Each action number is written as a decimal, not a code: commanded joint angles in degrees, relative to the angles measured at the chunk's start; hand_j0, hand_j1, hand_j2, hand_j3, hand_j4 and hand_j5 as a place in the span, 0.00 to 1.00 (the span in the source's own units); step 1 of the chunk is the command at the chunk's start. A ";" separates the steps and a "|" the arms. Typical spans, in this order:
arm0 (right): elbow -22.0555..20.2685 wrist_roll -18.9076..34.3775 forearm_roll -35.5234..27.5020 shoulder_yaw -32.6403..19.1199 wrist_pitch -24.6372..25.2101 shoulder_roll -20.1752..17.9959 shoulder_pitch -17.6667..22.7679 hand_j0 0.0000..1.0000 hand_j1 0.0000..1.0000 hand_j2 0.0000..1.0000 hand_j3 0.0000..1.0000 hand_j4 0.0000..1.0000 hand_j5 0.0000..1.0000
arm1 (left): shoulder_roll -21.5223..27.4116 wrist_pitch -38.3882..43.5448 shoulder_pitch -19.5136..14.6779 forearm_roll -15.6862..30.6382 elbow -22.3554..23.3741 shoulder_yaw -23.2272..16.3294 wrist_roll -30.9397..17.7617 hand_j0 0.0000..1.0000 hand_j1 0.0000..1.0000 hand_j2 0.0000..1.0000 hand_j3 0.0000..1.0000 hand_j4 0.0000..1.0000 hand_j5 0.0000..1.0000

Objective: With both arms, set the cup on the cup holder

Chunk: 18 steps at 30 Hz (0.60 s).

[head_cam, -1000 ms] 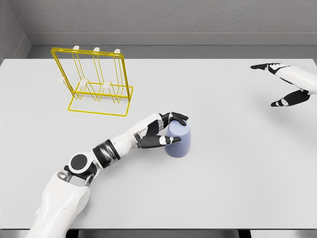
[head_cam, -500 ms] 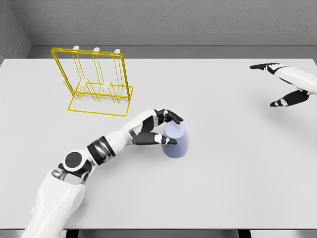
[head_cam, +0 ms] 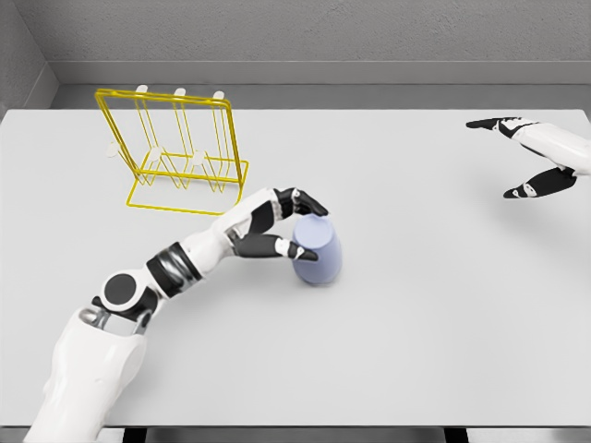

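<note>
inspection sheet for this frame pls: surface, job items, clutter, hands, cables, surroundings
Surface: light grey table, flat.
Job's things: pale blue cup near table centre, tilted, mouth down; yellow wire cup holder upright at far left, no cup on it, apart from the cup.
Clutter: nothing seen.
Hands: left hand wrapped on the cup's upper part, thumb on its near side; right hand at right edge, fingers spread, holding nothing.
Cables: nothing seen.
Surroundings: grey wall behind the table.
</note>
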 commanded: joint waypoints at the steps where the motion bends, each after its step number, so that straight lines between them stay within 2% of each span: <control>1: -0.02 -0.03 -0.40 -0.39 0.07 -0.10 0.00 1.00 1.00 1.00 1.00 1.00 1.00 | 1.60 0.06 0.00 2.07 -1.35 0.61 0.02 0.46 0.46 0.46 0.46 0.46 0.46; 5: -0.02 -0.03 -0.40 -0.39 0.07 -0.10 0.00 1.00 1.00 1.00 1.00 1.00 1.00 | 3.71 -0.11 0.09 5.14 -3.02 0.87 0.02 0.45 0.45 0.45 0.45 0.45 0.45; 11: -0.02 -0.03 -0.40 -0.39 0.07 -0.01 0.00 1.00 1.00 1.00 1.00 1.00 1.00 | 8.46 -0.11 0.18 10.86 -6.36 3.60 0.02 0.45 0.45 0.45 0.45 0.45 0.45; 18: -0.02 -0.03 -0.40 -0.39 0.07 -0.01 0.00 1.00 1.00 1.00 1.00 1.00 1.00 | 9.25 -0.11 0.18 11.74 -7.51 3.77 0.02 0.44 0.44 0.44 0.44 0.44 0.44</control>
